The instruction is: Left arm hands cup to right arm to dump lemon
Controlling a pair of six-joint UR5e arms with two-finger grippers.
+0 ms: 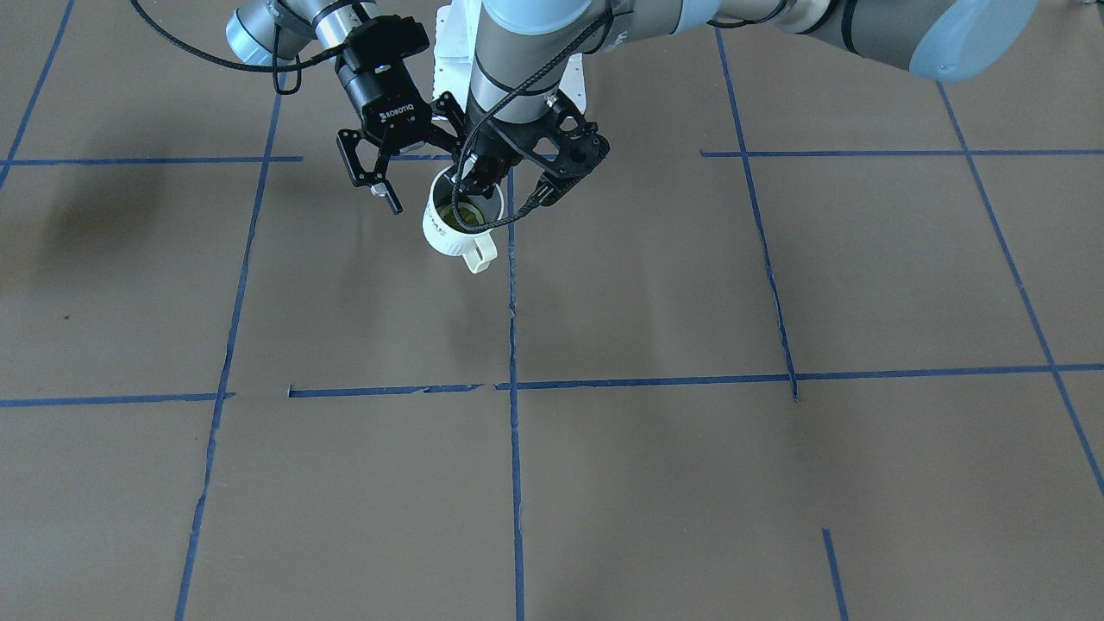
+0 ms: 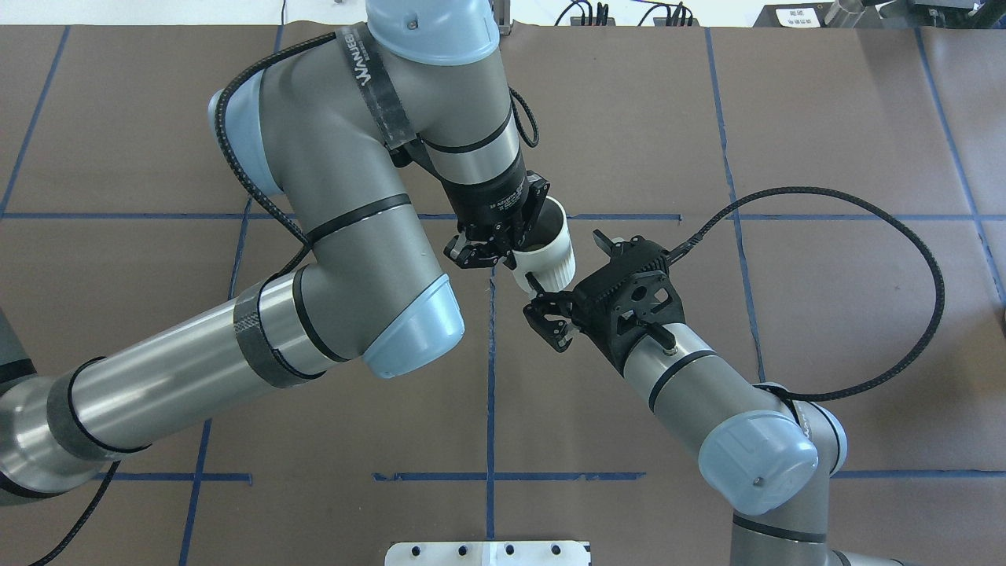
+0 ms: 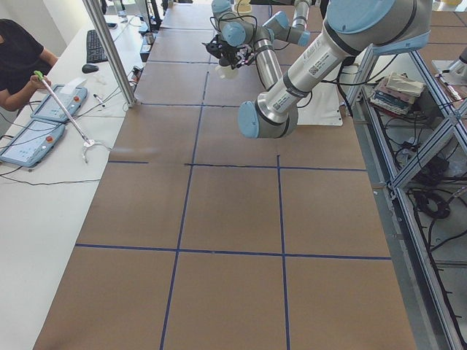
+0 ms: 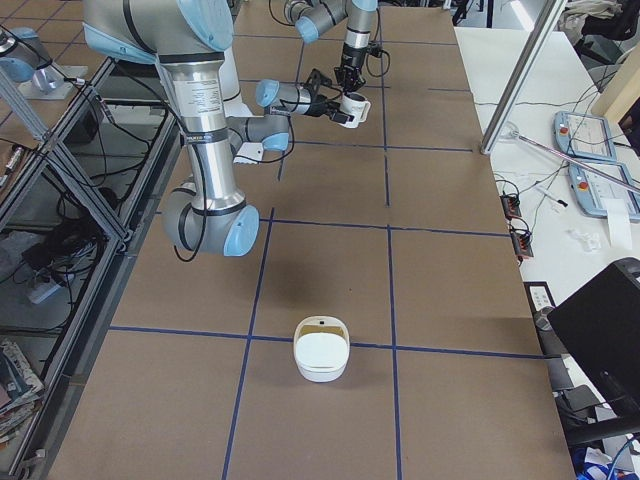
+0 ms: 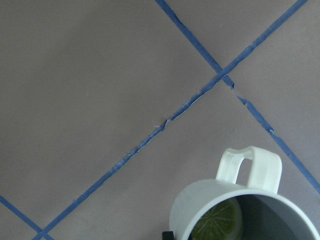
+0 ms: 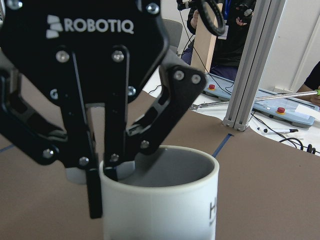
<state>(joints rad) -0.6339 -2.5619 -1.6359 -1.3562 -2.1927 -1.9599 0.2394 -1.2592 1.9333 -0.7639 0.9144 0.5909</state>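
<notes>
Pinching the rim of the cup (image 1: 448, 237), the left gripper (image 1: 474, 181) has one finger inside and one outside, shut tight on the wall. The cup hangs under those fingers, up off the table (image 1: 647, 483). The word ROBOTIQ shows in white on both grippers. The right gripper (image 2: 566, 273) has its fingers spread wide, with the bottom of the cup just beside them; I cannot tell if they touch it. The cup's dark letters are cut off after an H in the right wrist view. A black strap (image 2: 365, 69) on the left arm (image 2: 338, 259) says WANJE, and the rest is hidden. The lemon (image 5: 217, 222) sits in the cup below the left fingers, partly cut off. Brown paper with blue tape lines (image 1: 517, 483) covers the table. Far from both grippers stands a white basket (image 4: 320, 372).
</notes>
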